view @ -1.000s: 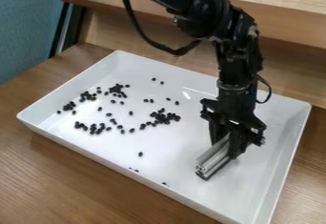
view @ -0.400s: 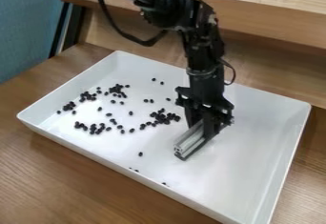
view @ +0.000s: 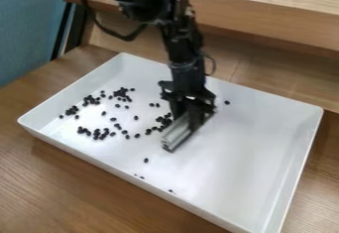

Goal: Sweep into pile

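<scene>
My pincer (view: pixel 188 119) hid the upper end of the silver bar (view: pixel 175 137); my arm (view: pixel 180 41), cut off at the top edge, covered part of the tray's far rim (view: pixel 265 92). The black bits (view: pixel 145 160) were too small for me to identify, and those bunched together blurred into one another.

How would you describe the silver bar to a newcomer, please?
In the large white tray, find the black gripper over the middle. The silver bar slants down from it, straight-edged and pale, unlike the small dark beans nearby.
</scene>
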`<state>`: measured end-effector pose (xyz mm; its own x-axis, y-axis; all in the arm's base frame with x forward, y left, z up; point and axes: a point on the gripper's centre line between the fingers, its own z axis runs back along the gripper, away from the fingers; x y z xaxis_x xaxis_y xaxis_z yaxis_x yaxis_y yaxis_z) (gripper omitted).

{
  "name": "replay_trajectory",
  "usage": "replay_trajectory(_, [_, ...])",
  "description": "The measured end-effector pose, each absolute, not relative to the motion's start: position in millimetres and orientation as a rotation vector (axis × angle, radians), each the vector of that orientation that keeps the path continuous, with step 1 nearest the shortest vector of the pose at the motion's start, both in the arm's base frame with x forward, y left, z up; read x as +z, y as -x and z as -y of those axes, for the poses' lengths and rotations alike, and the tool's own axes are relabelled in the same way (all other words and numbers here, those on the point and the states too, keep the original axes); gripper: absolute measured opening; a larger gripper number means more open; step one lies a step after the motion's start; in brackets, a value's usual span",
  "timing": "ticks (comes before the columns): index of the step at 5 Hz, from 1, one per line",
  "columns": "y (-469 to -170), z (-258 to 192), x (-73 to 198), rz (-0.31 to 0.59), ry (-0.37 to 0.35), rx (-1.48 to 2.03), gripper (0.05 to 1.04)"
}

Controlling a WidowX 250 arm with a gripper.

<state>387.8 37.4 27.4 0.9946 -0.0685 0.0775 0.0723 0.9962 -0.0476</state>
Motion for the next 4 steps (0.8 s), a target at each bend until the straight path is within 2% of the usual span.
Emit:
replay_trajectory(2, [-368,-97,27,0.043,-0.007,0.021,0.394])
replay_trajectory(4, [-344,-120,28,0.015,-0.014,0.05,0.394])
